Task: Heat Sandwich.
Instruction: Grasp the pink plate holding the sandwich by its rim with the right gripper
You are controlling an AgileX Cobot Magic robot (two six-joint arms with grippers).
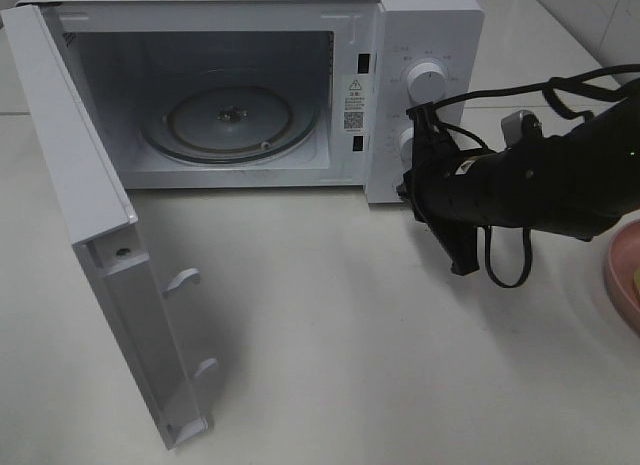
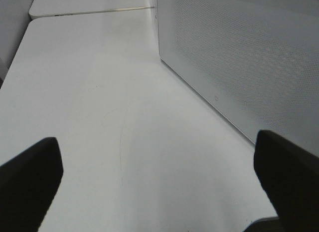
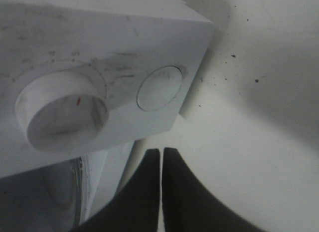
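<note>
Right wrist: end effector (image 3: 161, 152) pinched shut beside microwave (image 3: 99, 42).

White microwave (image 1: 430, 15) on pale table (image 1: 350, 335), door (image 1: 62, 135) wide open, glass turntable (image 1: 228, 120) inside; pink plate (image 1: 621, 271) at right edge.

Bright diffuse light; soft shadow beside microwave door (image 1: 120, 315); wrist views slightly blurred.
</note>
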